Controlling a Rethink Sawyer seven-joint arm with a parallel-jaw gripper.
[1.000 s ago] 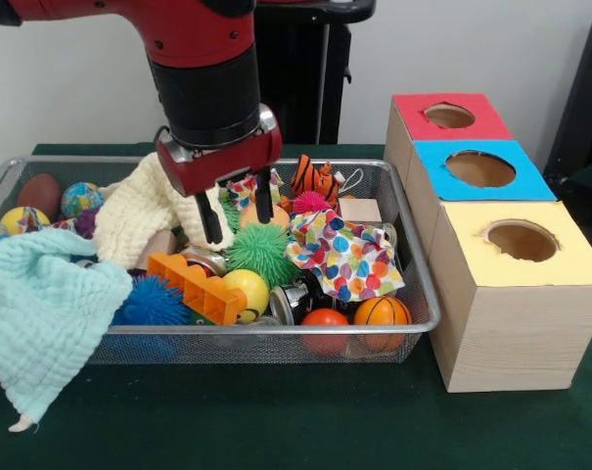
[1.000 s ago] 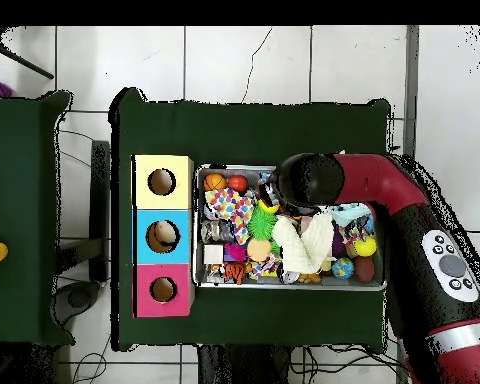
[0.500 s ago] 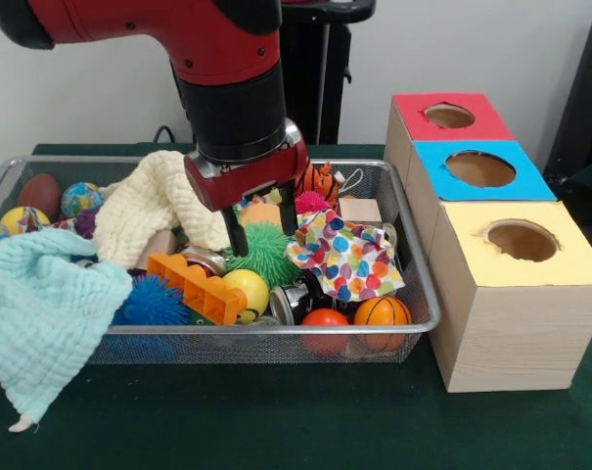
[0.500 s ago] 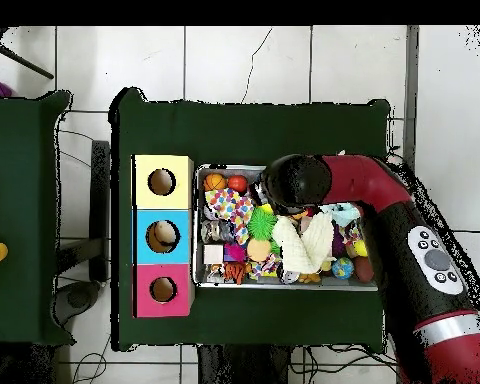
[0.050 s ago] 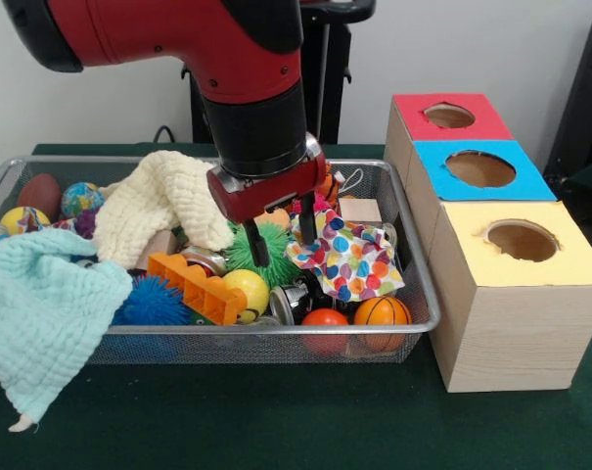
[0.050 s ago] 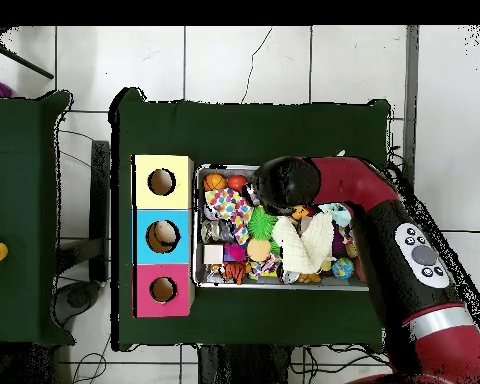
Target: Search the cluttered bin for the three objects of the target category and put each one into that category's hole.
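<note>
Claw (image 5: 282,237), fingers spread and empty, is straddling the green spiky ball (image 5: 259,250) in the bin (image 5: 413,274); nothing lifted, sorting into the boxes (image 5: 516,294) looking barely begun.

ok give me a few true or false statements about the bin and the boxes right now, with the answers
1. The gripper hangs open over the green spiky ball. True.
2. The mint cloth lies fully inside the wire bin. False: it drapes over the bin's front edge onto the table.
3. The yellow-topped box stands nearest the camera in the front view. True.
4. The small basketball sits in the blue box's hole. False: it lies in the bin's front corner, beside the orange ball.
5. The orange toy brick is held in the gripper. False: it rests in the bin, apart from the gripper.
</note>
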